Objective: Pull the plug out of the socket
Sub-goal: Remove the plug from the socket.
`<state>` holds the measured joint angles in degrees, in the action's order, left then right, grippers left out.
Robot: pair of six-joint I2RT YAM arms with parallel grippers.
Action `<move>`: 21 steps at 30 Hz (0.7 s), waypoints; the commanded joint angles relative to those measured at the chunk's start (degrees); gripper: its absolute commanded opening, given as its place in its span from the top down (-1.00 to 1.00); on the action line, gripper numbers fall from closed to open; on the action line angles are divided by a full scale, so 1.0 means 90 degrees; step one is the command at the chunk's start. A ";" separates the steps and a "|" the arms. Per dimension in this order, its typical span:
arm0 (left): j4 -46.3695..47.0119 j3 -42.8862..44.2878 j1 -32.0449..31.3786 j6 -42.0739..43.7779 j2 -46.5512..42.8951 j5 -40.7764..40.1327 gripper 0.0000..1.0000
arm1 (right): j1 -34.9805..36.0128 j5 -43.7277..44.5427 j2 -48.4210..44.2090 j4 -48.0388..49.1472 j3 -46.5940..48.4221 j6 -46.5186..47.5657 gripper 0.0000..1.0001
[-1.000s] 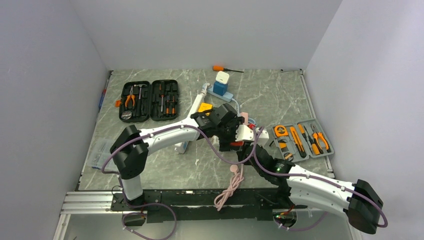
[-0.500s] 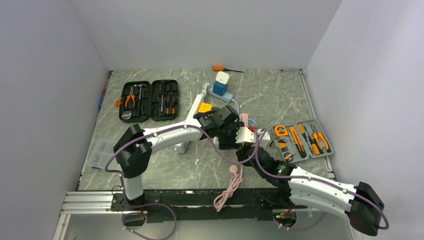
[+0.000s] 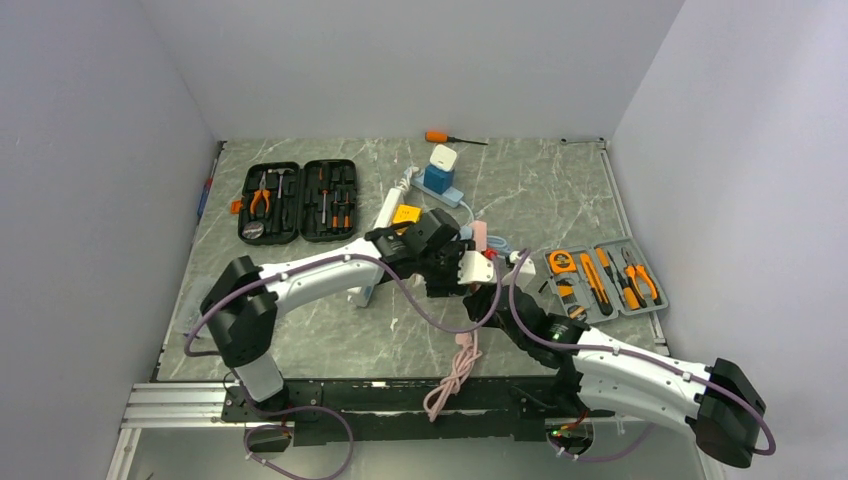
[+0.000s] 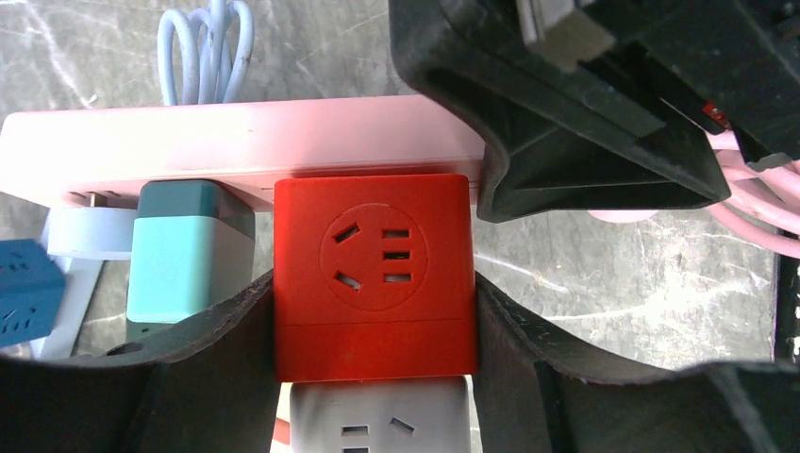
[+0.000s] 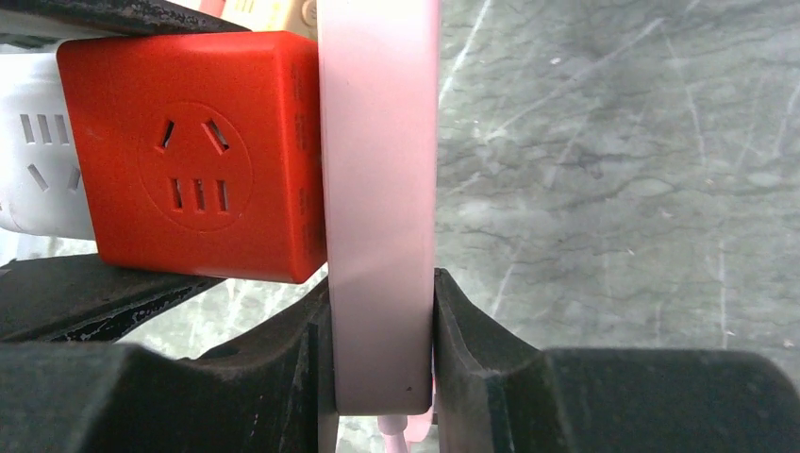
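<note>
1. The red cube plug (image 4: 375,274) sits flush against the face of the pink socket strip (image 4: 236,142), with no gap showing between them in either wrist view. Both are held near the middle of the surface (image 3: 540,190).
2. The cube's outward face carries a moulded circle enclosing five slots, two slanted and three straight. No lettering on it can be made out.
3. The left gripper (image 4: 375,316) is closed onto the red cube plug, one black finger pressed on each side face.
4. The right gripper (image 5: 382,349) is clamped on the pink socket strip, its fingers (image 5: 472,363) tight against the strip's two broad faces.
5. A white cube (image 4: 377,415) with similar slots sits against the red one, on the side away from the strip.
6. A teal-and-white plug (image 4: 189,250) sits in the strip just beside the red cube, and a pale blue cable (image 4: 208,47) loops beyond the strip.
7. A pink cable (image 3: 455,365) trails toward the near edge.
8. Farther out lie an open black tool case (image 3: 298,200), a grey tool case (image 3: 603,277) with orange-handled tools, and an orange screwdriver (image 3: 445,137).
9. A yellow block (image 3: 405,214) lies near the left arm, its print too small to read.
</note>
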<state>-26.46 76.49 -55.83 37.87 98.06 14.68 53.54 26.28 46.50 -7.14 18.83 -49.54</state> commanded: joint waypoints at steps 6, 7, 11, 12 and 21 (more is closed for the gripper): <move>-0.1339 -0.0624 0.0777 0.0333 -0.1208 -0.1146 0.95 | -0.0419 0.1303 0.0495 -0.1256 0.0364 -0.0325 1.00; -0.1372 -0.0581 0.0833 0.0354 -0.1183 -0.1150 0.95 | -0.0414 0.1299 0.0589 -0.1292 0.0404 -0.0346 1.00; -0.1587 -0.0289 0.1049 0.0515 -0.1003 -0.1021 0.95 | -0.0411 0.1378 0.0898 -0.1636 0.0631 -0.0548 1.00; -0.1648 -0.0240 0.1097 0.0577 -0.0944 -0.1017 0.95 | -0.0412 0.1433 0.0922 -0.1756 0.0677 -0.0622 1.00; -0.1794 -0.0886 0.1637 0.1291 -0.1120 -0.0843 0.95 | -0.0410 0.1665 0.0587 -0.2783 0.0799 -0.1216 1.00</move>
<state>-26.11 72.34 -49.74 40.73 92.47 21.02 53.49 24.45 54.57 -11.84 27.88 -54.65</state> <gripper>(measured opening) 0.648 0.355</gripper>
